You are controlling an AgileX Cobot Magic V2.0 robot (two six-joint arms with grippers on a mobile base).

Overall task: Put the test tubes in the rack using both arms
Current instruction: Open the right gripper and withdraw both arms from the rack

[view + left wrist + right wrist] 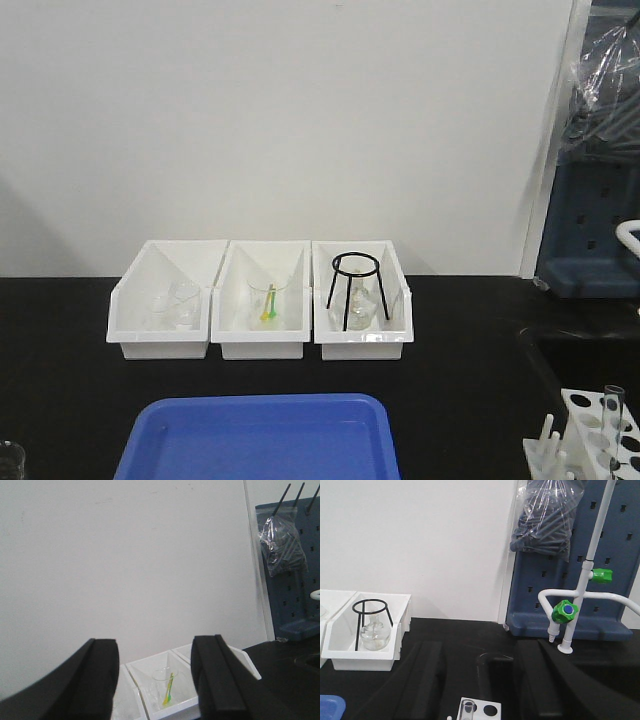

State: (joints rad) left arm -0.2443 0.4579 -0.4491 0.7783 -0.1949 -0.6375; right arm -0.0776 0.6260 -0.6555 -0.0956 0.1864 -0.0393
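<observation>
Left tool (155, 680) spread wide, empty; right tool's state impossible to tell. Risk: knocking the test tube (612, 412) standing in the rack (596, 440) during insertion.

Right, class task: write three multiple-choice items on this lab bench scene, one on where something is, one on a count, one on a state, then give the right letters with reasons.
1. Where does the black wire tripod stand?
A. in the blue tray
B. in the rightmost white bin
C. on the rack

2. How many white bins sit in the row?
A. two
B. three
C. five

3. How does the left gripper stand?
A. open, holding nothing
B. shut on a tube
C. shut on a beaker

Answers: 1 B, the tripod stands over a flask inside the rightmost bin. 2 B, three bins side by side behind the blue tray. 3 A, the left gripper shows its fingers apart with only bins behind.
</observation>
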